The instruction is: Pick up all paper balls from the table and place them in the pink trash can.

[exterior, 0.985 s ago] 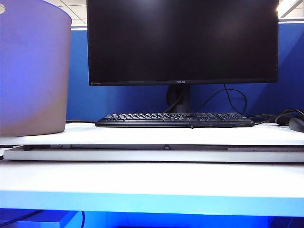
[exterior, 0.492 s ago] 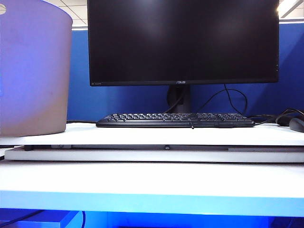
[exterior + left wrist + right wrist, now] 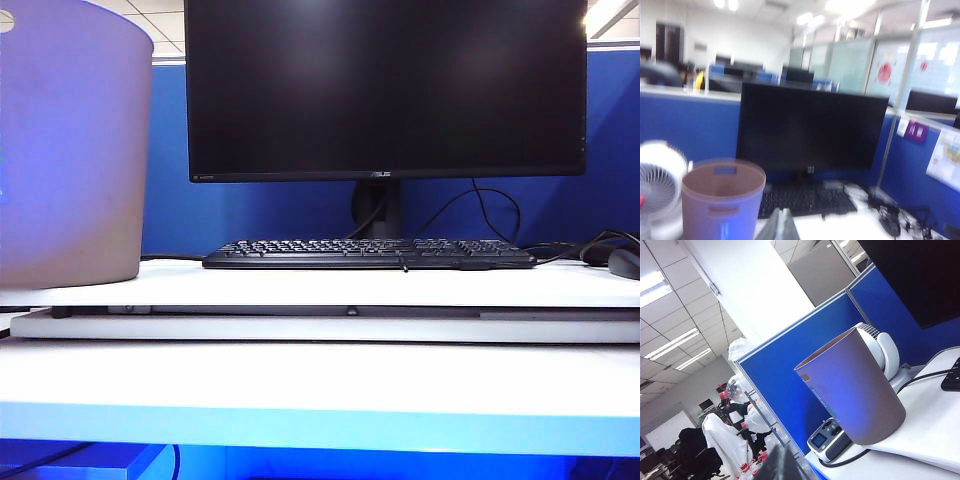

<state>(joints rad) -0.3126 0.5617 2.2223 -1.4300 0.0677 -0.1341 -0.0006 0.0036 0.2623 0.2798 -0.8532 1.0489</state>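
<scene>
The pink trash can [image 3: 70, 150] stands at the far left of the white table [image 3: 320, 285] in the exterior view, a smooth plastic bucket of dull mauve that tapers toward its base and has a paler rim. To its right a flat black keyboard [image 3: 368, 252] lies in front of a large dark monitor [image 3: 385, 88] on a short stand, with thin black cables [image 3: 480, 210] looping behind against the blue partition. A dark mouse [image 3: 625, 262] sits at the right edge. No paper balls show on the table surface in any view.

The left wrist view is blurred; it looks at the trash can [image 3: 722, 200] from above and in front, showing its round open mouth and a moulded handle slot on the wall. A white round fan [image 3: 660, 180] with a ribbed grille stands just beside it. Only a grey pointed tip of the left gripper [image 3: 779, 226] shows at the frame's edge, its fingers pressed together with nothing visible between them.

The right wrist view, tilted, shows the can [image 3: 852, 385] with the fan [image 3: 880, 352] behind it and a small grey device with a screen [image 3: 829, 439] at its base. A dark sliver of the right gripper [image 3: 777, 465] is in view; I cannot tell how far it is open.
</scene>
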